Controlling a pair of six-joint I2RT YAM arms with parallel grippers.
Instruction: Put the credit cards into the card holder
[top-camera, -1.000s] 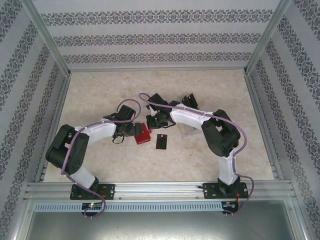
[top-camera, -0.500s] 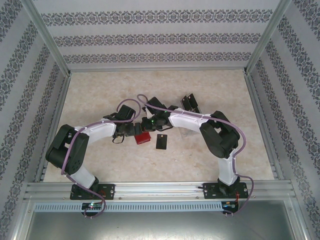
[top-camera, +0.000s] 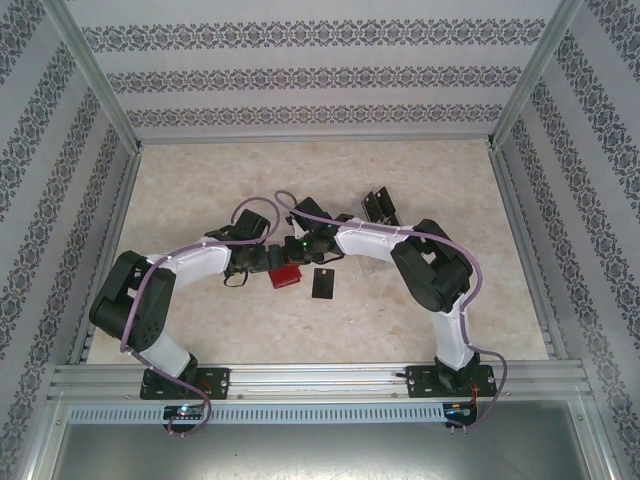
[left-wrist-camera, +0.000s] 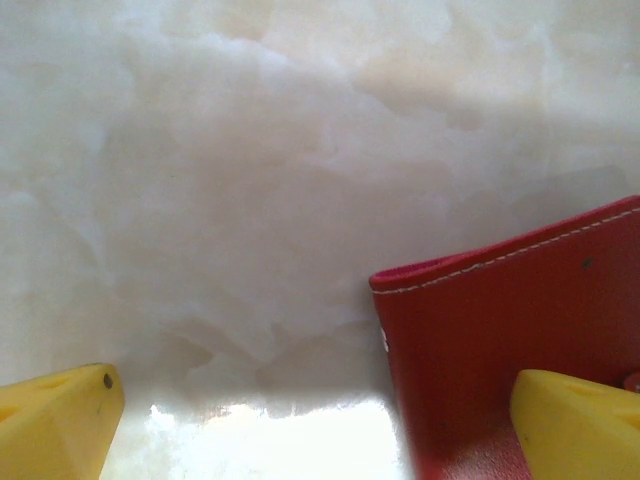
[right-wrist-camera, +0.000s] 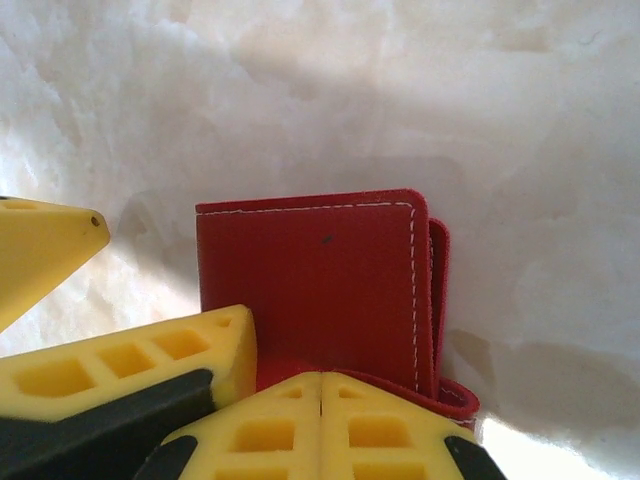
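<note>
Right wrist view: the right tool (right-wrist-camera: 320, 425), tips closed together, presses at the near edge of the red card holder (right-wrist-camera: 315, 300), which lies half-folded just ahead of it, a second flap showing along its right side. Whether a flap is pinched between the tips cannot be told. The left tool (left-wrist-camera: 315, 425) stands wide, one tip over the holder's corner and the other on bare surface. One black credit card (top-camera: 324, 284) lies flat just behind the right tool, apart from the holder.

The step in hand looks like opening the holder. Done well, one tool pins a flap flat while the other lifts slowly, so the holder does not skid, and the pocket mouth ends up facing the card.

The pale marbled surface (top-camera: 200, 180) looks smooth and glossy. Striped, patterned wallpaper (top-camera: 320, 75) and aluminium rails (top-camera: 300, 378) enclose it.
</note>
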